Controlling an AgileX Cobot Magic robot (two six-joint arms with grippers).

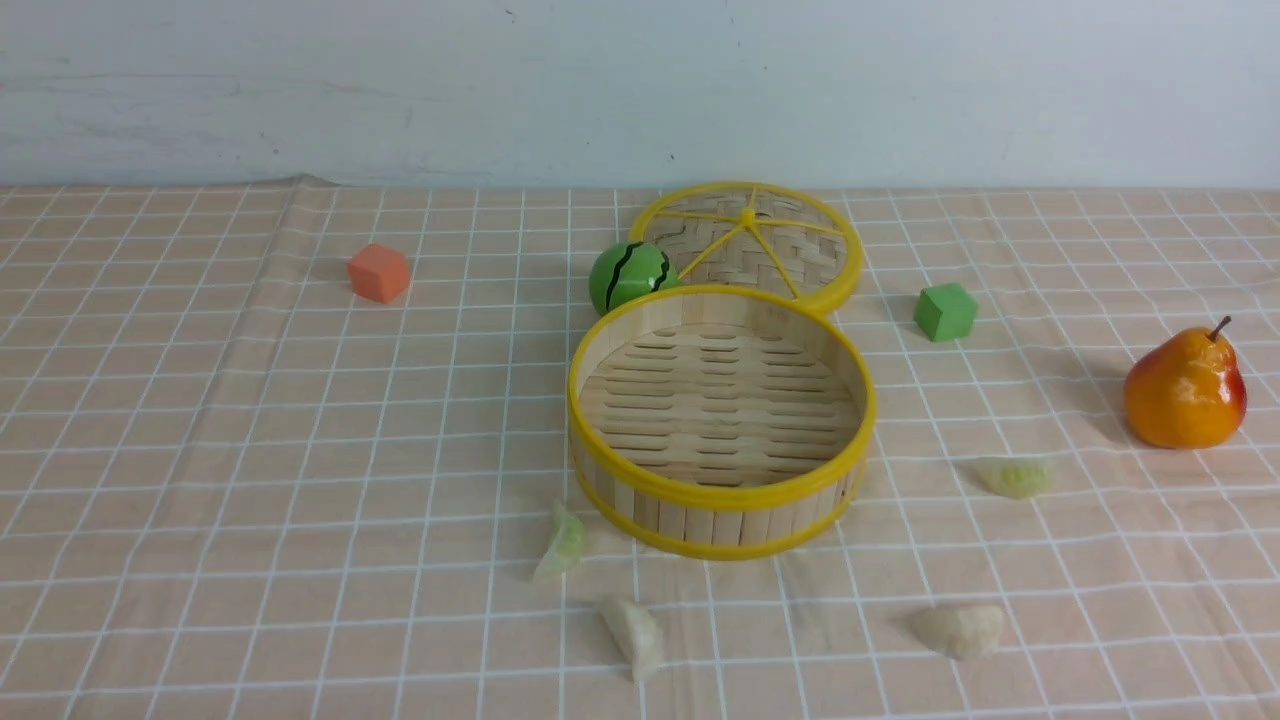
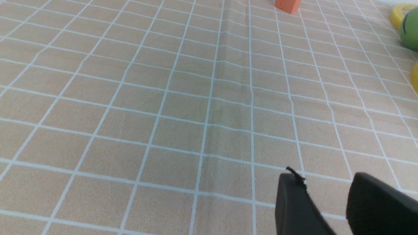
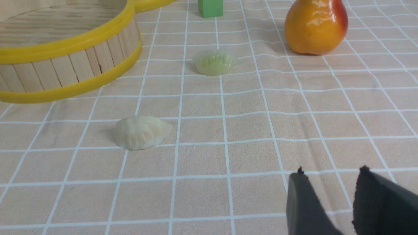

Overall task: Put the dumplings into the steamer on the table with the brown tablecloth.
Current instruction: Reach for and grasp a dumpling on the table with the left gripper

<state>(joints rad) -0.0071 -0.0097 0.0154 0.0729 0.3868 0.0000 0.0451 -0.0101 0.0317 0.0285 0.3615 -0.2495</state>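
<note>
The bamboo steamer (image 1: 720,500) stands empty mid-table on the brown tablecloth (image 1: 250,450). Dumplings lie around it: a pale green one (image 1: 562,543) at its front left, a cream one (image 1: 634,634) nearer the front, another cream one (image 1: 960,629) at the front right, and a green one (image 1: 1015,476) to its right. The right wrist view shows the cream dumpling (image 3: 141,132), the green dumpling (image 3: 214,62) and the steamer wall (image 3: 72,63). My right gripper (image 3: 329,174) is open above bare cloth, short of them. My left gripper (image 2: 323,178) is open over bare cloth. Neither arm shows in the front view.
The steamer's flat woven lid (image 1: 750,245) lies behind it, with a green striped ball (image 1: 630,277) beside it. An orange cube (image 1: 379,272) sits far left, a green cube (image 1: 945,311) right of the lid, and an orange pear (image 1: 1185,390) at the far right.
</note>
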